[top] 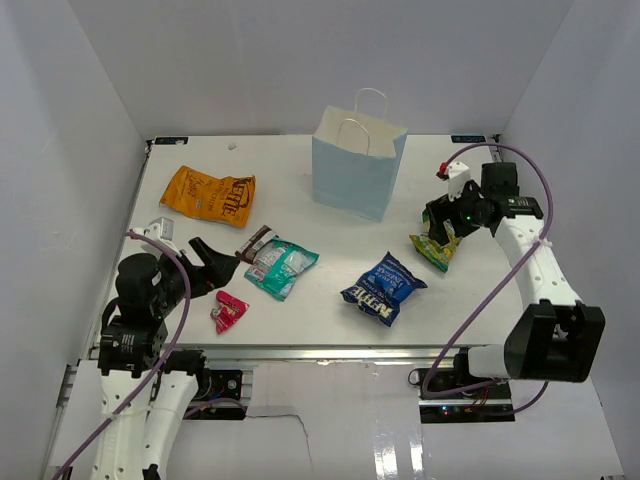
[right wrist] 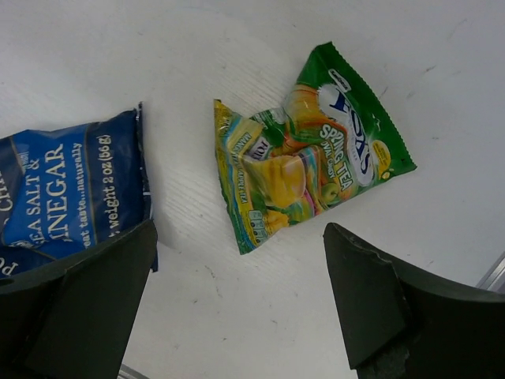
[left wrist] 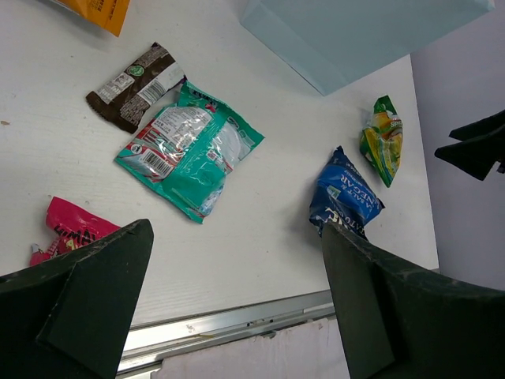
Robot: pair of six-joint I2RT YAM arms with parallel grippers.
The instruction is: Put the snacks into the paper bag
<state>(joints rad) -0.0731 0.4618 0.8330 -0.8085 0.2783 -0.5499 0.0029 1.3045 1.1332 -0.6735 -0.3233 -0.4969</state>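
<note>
The light blue paper bag (top: 355, 175) stands upright at the back middle. On the table lie the orange chip bag (top: 208, 195), brown bar (top: 255, 241), teal-white pouch (top: 282, 267), pink wrapper (top: 229, 311), blue chip bag (top: 384, 287) and yellow-green pouch (top: 434, 248). My right gripper (top: 440, 225) is open and empty, hovering well above the yellow-green pouch (right wrist: 308, 158), which lies between and ahead of its fingers. My left gripper (top: 215, 268) is open and empty at the front left, between the brown bar (left wrist: 134, 85) and the pink wrapper (left wrist: 67, 229).
White walls close in the table on the left, back and right. The metal front edge (left wrist: 237, 328) runs just below the left gripper. The blue chip bag (right wrist: 67, 197) lies close to the left of the right gripper's fingers.
</note>
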